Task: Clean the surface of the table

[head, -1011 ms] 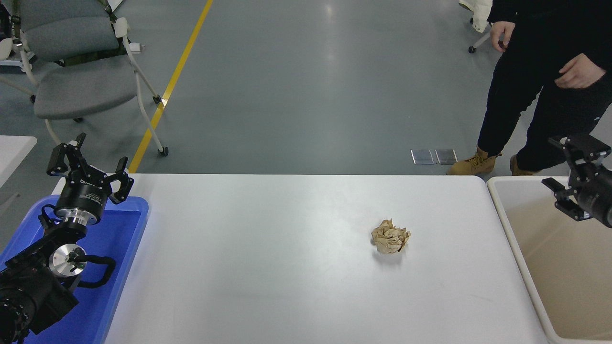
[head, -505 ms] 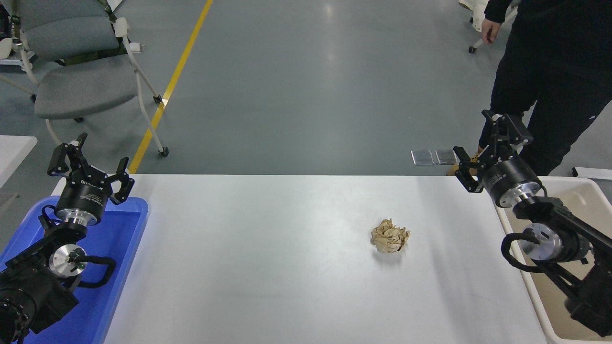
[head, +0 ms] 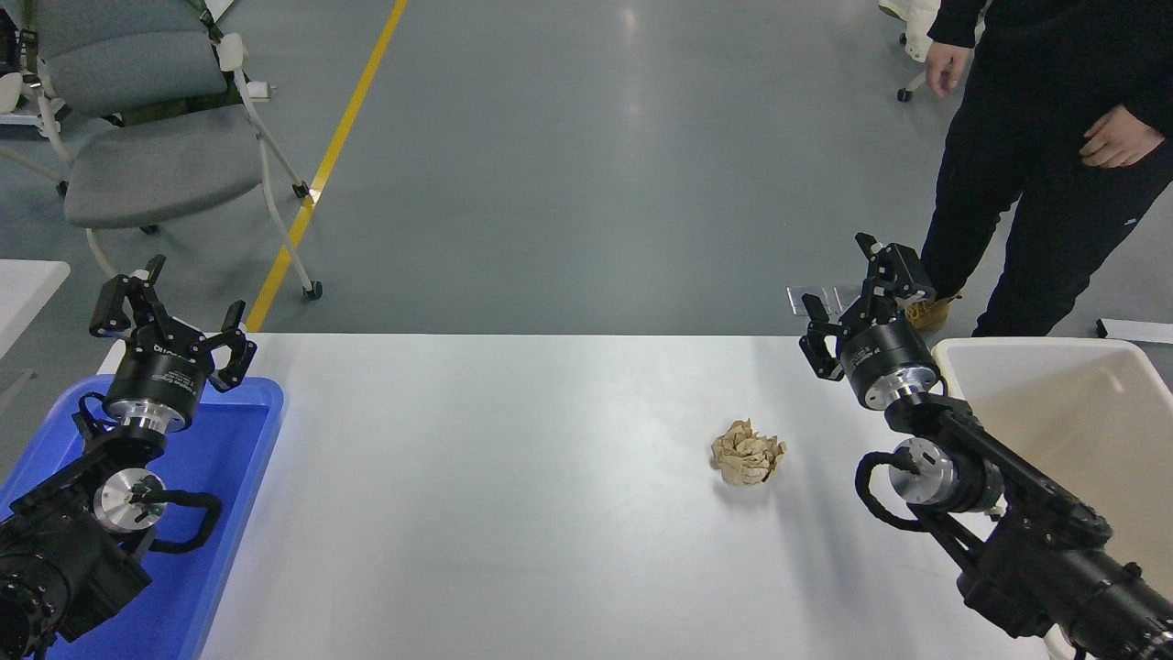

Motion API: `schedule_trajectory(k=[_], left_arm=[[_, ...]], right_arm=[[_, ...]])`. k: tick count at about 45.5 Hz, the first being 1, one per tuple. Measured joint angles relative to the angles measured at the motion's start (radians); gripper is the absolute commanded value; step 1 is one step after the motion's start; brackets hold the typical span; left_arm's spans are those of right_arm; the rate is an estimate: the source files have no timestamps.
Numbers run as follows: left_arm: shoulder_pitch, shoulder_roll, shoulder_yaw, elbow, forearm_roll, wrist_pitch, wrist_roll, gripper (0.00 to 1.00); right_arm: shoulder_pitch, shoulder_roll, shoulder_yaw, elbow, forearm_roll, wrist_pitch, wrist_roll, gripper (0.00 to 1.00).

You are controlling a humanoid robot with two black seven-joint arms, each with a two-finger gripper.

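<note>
Leftward-swung right claw [head: 857,298], seemingly spread, overhangs the table surface [head: 513,513], long axis left-right

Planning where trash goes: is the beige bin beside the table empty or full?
Seems empty: the beige bin shows only bare inner walls and floor, though the right arm hides its near part.

I'm looking down on the table surface [head: 513,513], a wide matte white top with rounded corners. Only one thing lies directly on the open white: a crumpled wad of brown paper [head: 749,453], sitting right of the middle. A blue tray [head: 240,440] sits at the left end, and a beige bin [head: 1054,353] stands just beside the right edge; I can't tell whether it rests on the table.
</note>
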Motion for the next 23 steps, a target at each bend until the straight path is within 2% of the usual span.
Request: schedule_trajectory(k=[23], left_arm=[[0.000, 0.000, 0.000, 0.000, 0.000, 0.000, 0.000, 1.00]], right_arm=[[0.014, 0.025, 0.019, -0.014, 0.038, -0.021, 0.008, 0.99]])
